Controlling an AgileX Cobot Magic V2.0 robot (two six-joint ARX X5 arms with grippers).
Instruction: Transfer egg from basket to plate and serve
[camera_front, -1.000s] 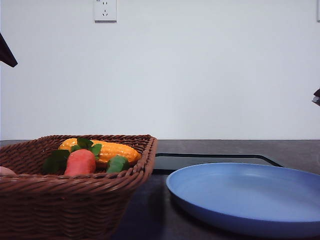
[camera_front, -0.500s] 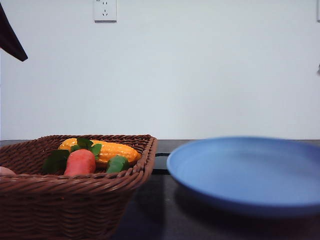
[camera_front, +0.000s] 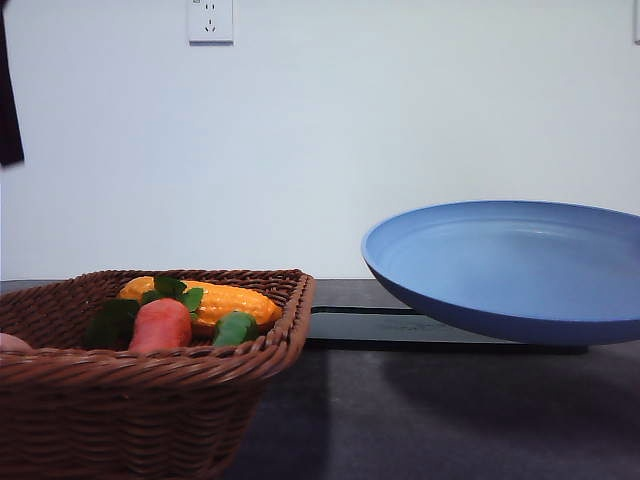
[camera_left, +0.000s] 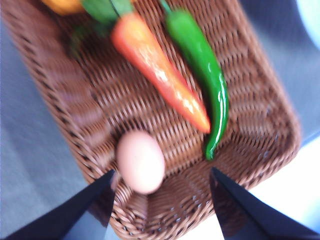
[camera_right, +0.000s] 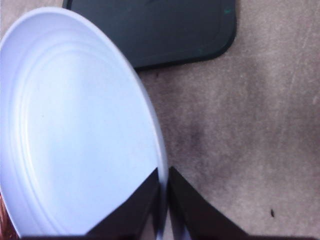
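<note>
The pinkish egg (camera_left: 140, 161) lies on the floor of the brown wicker basket (camera_left: 65, 100), close to one corner. My left gripper (camera_left: 162, 172) hovers above it, open, with the egg just inside one finger. In the front view the basket (camera_front: 150, 365) stands at the left, and a sliver of the egg (camera_front: 8, 342) peeks over its rim. The light blue plate (camera_front: 510, 265) hangs tilted in the air at the right. My right gripper (camera_right: 163, 172) is shut on the plate (camera_right: 80, 130) at its rim.
An orange carrot (camera_left: 160, 70) and a green chili (camera_left: 205, 70) lie in the basket beside the egg, with a yellow corn cob (camera_front: 215, 300) behind them. A flat black tray (camera_right: 165, 30) rests on the dark table under and behind the raised plate.
The plate has risen off the table and now hangs tilted above the black tray. A dark part of the left arm at the top left has shifted downward.
</note>
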